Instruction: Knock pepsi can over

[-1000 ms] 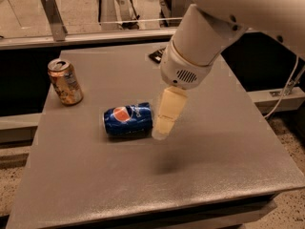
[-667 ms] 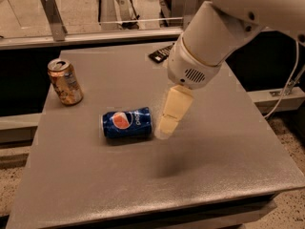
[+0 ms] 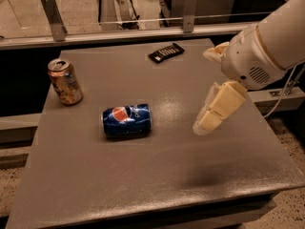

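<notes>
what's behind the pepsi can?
Bare table, then a black flat snack bar near the far edge; gold can stands back-left. The pepsi can, on its side, hides only a strip behind it. Gripper hangs to its right, apart.

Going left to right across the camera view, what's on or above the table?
Upright gold-tan can → pepsi can on its side → black snack bar → gripper, above the table's right part.

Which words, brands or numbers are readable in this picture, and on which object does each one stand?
Dark blue aluminium can lying on its side: round red-white-blue Pepsi logo; white lettering beside it too blurred to read.
Gold-tan can, upright: print unreadable.
Black flat object: pale marks, unreadable.
Cream gripper, hovering right of the blue can: no text.
</notes>
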`<act>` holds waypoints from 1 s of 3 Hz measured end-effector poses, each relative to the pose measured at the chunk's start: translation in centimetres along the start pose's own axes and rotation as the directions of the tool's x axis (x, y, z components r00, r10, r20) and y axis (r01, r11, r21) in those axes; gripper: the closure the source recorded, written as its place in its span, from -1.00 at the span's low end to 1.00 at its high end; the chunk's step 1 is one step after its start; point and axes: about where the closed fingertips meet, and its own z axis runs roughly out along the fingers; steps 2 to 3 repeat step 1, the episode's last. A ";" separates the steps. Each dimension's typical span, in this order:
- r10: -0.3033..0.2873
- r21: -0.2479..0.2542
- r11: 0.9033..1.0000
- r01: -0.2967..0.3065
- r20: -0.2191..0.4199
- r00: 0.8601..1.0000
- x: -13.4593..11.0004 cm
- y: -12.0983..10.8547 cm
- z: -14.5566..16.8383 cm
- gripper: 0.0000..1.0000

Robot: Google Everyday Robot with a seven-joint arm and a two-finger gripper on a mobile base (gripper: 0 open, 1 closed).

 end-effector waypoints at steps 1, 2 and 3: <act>0.024 0.071 0.997 -0.032 0.107 0.994 2.5 -0.7 -4.9 -1.00; 0.024 0.071 0.997 -0.032 0.107 0.994 2.5 -0.7 -4.9 -1.00; 0.024 0.071 0.997 -0.032 0.107 0.994 2.5 -0.7 -4.9 -1.00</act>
